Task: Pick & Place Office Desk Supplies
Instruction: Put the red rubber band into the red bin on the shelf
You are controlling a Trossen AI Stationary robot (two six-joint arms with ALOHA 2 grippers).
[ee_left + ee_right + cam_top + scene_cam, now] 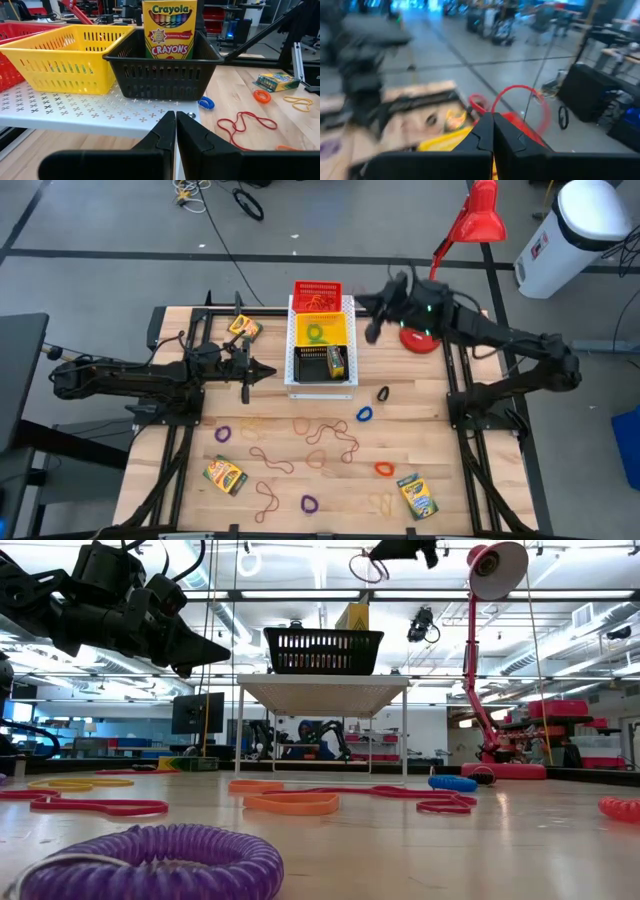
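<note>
From above, a white board [320, 385] sits at the back middle of the bench [440, 480], carrying a red basket [316, 292], a yellow basket [322, 330] and a black basket [322, 366] in a row. The left end effector [262, 370] hovers just left of the black basket, fingers pressed together and empty; the right end effector [368, 304] hangs just right of the red basket, clamped on a rubber band [372, 330]. Crayon boxes [225, 475] and loops [364, 414] lie scattered in front of the board (one more box stands in the black basket). At bench height, a purple loop [160, 862] fills the foreground, and the band dangles high above the board. The left wrist camera shows a crayon box [169, 29] upright in the black basket, with the closed fingers [192, 137] pointing at the board's edge. The right wrist camera shows the red band looping up from its shut fingertips [485, 131].
</note>
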